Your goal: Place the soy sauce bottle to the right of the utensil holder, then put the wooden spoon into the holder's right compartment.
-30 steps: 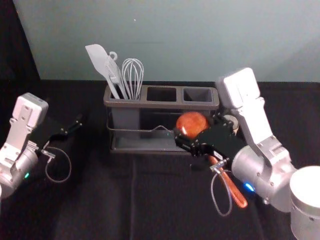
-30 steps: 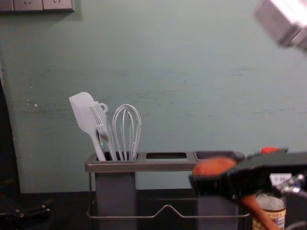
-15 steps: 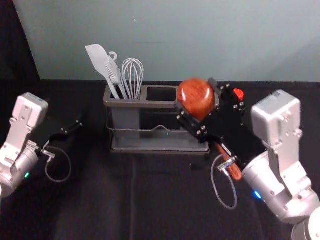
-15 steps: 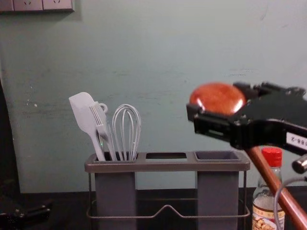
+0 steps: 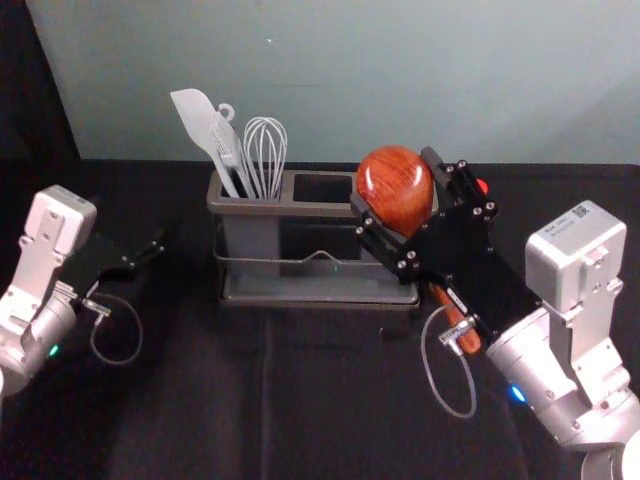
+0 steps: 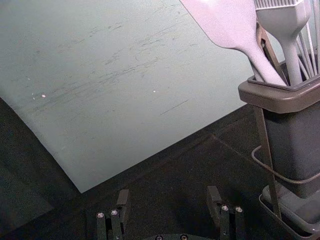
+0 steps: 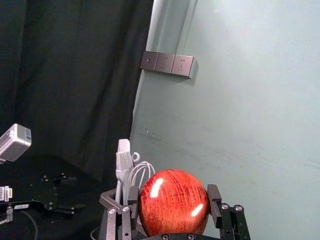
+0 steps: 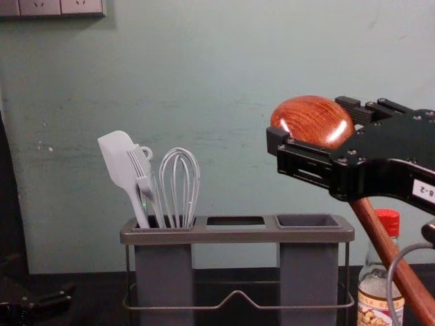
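- Bottle job first: the soy sauce bottle (image 8: 372, 305) stands up on the bench (image 5: 200, 400), just beside the utensil holder (image 8: 238, 235), on its right side. That part looks done.
- Spoon job next: the wooden spoon (image 8: 306, 119) is up in the air, so this part is only half done, I think.
- The right pincer (image 7: 173, 194) is clamped on the round head of the spoon. The handle leans down and out to the right, and in the chest view it crosses in front of the bottle.
- The right compartment (image 8: 308, 272) has no tool poking out of it. The white spatula (image 8: 117, 156), brush (image 8: 144, 178) and whisk (image 8: 180, 187) are in the left one.
- What is left: swing the handle over the right hole, point it down, lower it in and let go. The handle could bump the bottle on the way.
- The left pincer (image 6: 169, 194) waits at the left, its two fingers apart, with nothing between them.
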